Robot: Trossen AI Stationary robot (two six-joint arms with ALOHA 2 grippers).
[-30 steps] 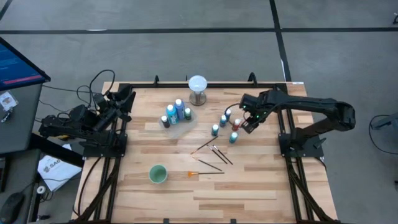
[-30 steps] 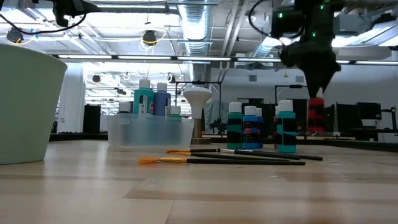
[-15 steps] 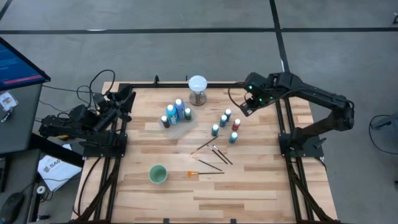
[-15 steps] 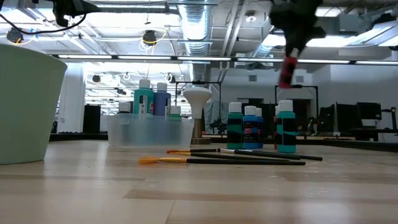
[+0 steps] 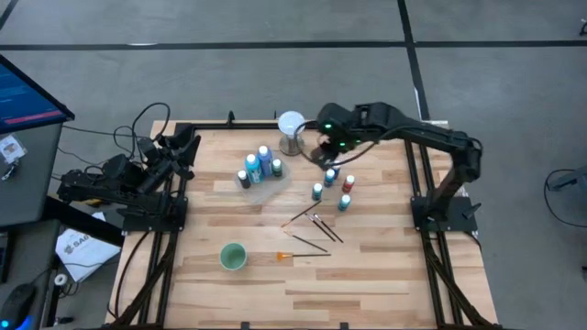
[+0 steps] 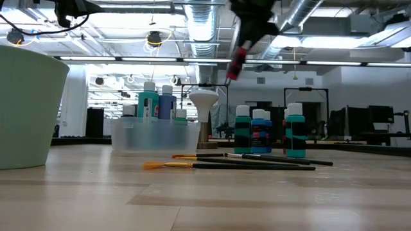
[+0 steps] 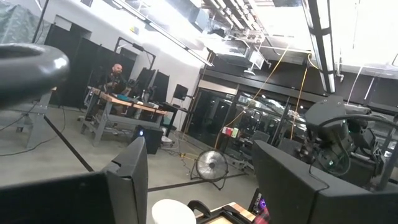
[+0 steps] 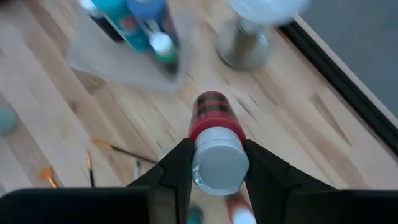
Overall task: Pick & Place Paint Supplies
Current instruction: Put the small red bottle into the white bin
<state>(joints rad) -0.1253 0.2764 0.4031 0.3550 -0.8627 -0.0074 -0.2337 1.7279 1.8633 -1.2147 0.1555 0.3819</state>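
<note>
We have the right gripper (image 8: pixel 214 163) clamped on a red paint bottle (image 8: pixel 214 146), carried high above the table. The clear tray (image 5: pixel 260 183) of bottles lies leftward of it, toward the left arm's side; the white globe (image 5: pixel 292 122) stands just beside the path. Bottle's long axis tilts off vertical. Left gripper (image 5: pixel 186 147) waits open at the table's edge.

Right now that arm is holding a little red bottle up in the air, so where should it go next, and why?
Probably a little farther toward the clear tray and then down. The right gripper grips the red paint bottle high above the table, near the white globe, not yet over the tray, where other bottles already stand. The left gripper waits at the table's edge.
</note>
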